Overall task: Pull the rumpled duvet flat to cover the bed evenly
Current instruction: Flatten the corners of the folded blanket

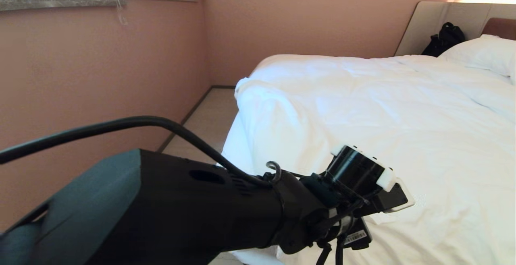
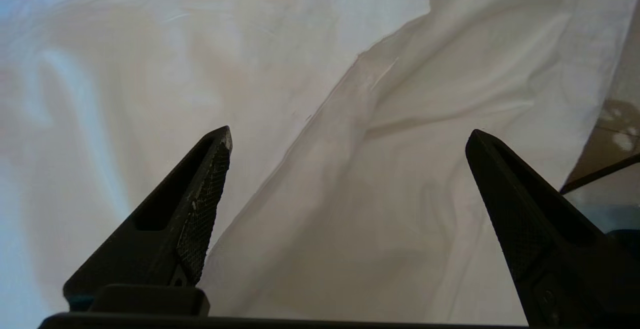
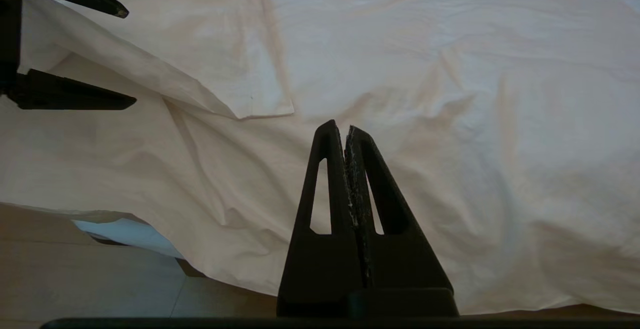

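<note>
Head view: the rumpled duvet (image 1: 363, 108) lies across the bed (image 1: 427, 27), bunched into a thick folded hump at the corner toward 10 o'clock, with a pillow (image 1: 483, 53) at 2 o'clock near the headboard. The left arm reaches in from 8 o'clock over the near edge; its hand itself is visible here.

Left wrist view: the left hand (image 2: 350, 136) is spread wide with nothing between its fingers, hovering just above a folded hem (image 2: 345, 94) of the duvet. The cloth looks soft, puffy and light but bulky; I judge it will drag and bunch rather than slide as a sheet. That doubled hem seems the best place to pinch.

Right wrist view: the right hand (image 3: 346, 129) is closed and empty, over the duvet's hanging edge (image 3: 220, 249), with the floor (image 3: 90, 279) at 7 o'clock.
</note>
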Controlling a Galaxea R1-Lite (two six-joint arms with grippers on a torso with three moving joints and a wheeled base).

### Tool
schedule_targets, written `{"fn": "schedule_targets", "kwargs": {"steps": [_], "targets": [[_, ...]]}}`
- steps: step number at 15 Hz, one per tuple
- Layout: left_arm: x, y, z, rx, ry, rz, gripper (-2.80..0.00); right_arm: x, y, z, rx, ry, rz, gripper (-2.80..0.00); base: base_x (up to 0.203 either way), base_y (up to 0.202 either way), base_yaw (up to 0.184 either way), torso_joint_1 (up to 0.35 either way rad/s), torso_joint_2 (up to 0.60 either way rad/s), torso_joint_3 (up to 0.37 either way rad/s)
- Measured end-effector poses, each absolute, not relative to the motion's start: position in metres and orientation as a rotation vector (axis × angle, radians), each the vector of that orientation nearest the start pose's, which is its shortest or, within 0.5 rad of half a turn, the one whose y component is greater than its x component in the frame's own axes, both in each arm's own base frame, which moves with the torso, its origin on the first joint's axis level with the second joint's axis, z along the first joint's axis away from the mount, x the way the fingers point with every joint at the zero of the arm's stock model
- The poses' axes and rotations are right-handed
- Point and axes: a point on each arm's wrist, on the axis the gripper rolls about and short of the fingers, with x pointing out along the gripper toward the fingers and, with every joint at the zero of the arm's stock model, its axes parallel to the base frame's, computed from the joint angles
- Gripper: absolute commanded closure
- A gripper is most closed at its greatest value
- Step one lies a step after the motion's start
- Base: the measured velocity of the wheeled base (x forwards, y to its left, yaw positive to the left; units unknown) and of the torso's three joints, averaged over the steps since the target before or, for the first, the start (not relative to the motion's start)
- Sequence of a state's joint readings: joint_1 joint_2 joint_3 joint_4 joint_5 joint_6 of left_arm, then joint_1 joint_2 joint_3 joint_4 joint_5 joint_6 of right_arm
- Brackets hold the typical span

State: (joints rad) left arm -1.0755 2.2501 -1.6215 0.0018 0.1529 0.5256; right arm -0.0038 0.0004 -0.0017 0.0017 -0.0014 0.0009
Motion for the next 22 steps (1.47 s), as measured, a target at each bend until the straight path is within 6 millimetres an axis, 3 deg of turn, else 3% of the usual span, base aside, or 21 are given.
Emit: {"fn": "schedule_targets", "kwargs": {"steps": [5,14,22], "targets": [[0.227,-0.412,0.118,0.847,0.222,-1.002,-2.8,-0.023,0.0,0.076,0.0,0.0,-0.005,0.0,0.0,0.0,0.0,0.0,0.0,0.0],[0.219,-0.432,0.087,0.896,0.218,-1.042,-2.8,-0.023,0.0,0.076,0.0,0.0,-0.006,0.0,0.0,0.0,0.0,0.0,0.0,0.0],[0.225,-0.44,0.076,0.945,0.168,-0.967,-2.8,-0.023,0.0,0.076,0.0,0.0,-0.005,0.0,0.0,0.0,0.0,0.0,0.0,0.0]]}}
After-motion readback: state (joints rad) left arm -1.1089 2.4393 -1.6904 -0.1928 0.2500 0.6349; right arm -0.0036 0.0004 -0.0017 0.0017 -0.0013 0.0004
